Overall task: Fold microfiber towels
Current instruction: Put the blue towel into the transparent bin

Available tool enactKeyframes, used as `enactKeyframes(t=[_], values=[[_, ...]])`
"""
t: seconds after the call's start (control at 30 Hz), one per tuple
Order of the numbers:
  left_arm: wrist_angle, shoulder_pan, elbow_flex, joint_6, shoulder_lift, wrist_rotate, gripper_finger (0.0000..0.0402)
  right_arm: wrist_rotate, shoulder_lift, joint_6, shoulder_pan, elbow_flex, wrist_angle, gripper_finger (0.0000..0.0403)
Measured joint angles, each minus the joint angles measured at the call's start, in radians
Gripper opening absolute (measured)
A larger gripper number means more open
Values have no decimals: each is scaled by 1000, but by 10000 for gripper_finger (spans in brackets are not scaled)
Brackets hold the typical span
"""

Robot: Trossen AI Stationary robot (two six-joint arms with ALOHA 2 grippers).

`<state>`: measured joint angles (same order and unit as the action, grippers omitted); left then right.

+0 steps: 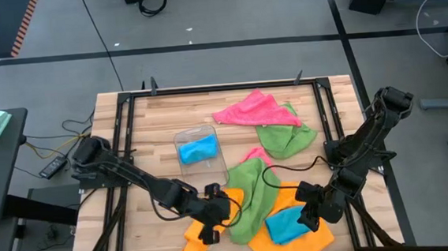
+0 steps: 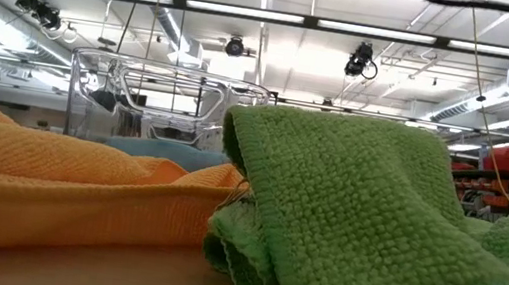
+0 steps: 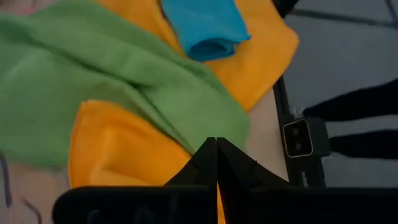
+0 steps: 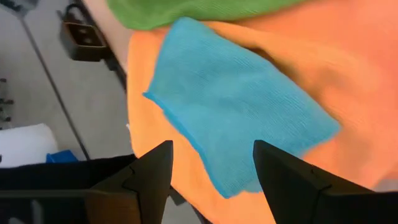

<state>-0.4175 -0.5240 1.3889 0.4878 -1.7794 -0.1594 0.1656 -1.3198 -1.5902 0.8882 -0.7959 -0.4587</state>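
Observation:
Near the table's front edge a green towel [image 1: 249, 196] [image 3: 93, 74] [image 2: 354, 218] lies crumpled over orange cloth [image 1: 196, 240] [image 3: 118, 152] [image 2: 46, 182]. A folded sky-blue towel [image 1: 285, 226] [image 4: 242, 118] rests on the orange cloth [image 4: 354, 68] at the front right. My left gripper [image 1: 214, 215] [image 3: 216, 146] is shut, its tips at the border of green and orange. My right gripper [image 1: 313, 216] [image 4: 211, 168] hangs open just above the blue towel's near edge, nothing between its fingers. My left gripper slants down from the table's left, its shut fingertips [image 3: 208, 155] over the seam where the green towel's edge [image 3: 230, 127] meets the orange cloth. They do not touch the cloth.
A clear plastic tray [image 1: 179, 136] [image 2: 160, 98] holding another blue cloth stands mid-table. A pink towel [image 1: 254, 109] and a second green towel [image 1: 290, 137] lie at the far right. Black frame rails [image 1: 123, 148] run along the table's sides, and a dark cable [image 1: 290, 168] crosses the cloths.

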Motion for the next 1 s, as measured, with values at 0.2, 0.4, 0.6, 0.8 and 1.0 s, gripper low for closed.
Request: enactKeyframes(t=[0.2, 0.4, 0.6, 0.8, 1.0], values=[[160, -18, -125, 100, 59, -39, 20, -13, 21, -121, 27, 0, -105, 253], [209, -32, -138, 160, 47, -65, 28, -13, 49, -130, 58, 0, -144, 268], [309, -20, -139, 172, 46, -75, 10, -17, 48, -156, 36, 80, -55, 269], [362, -4, -139, 183, 46, -74, 18, -35, 49, -253, 24, 245, 198, 269], [361, -5, -139, 188, 46, -74, 32, -37, 44, -253, 14, 278, 241, 278]])
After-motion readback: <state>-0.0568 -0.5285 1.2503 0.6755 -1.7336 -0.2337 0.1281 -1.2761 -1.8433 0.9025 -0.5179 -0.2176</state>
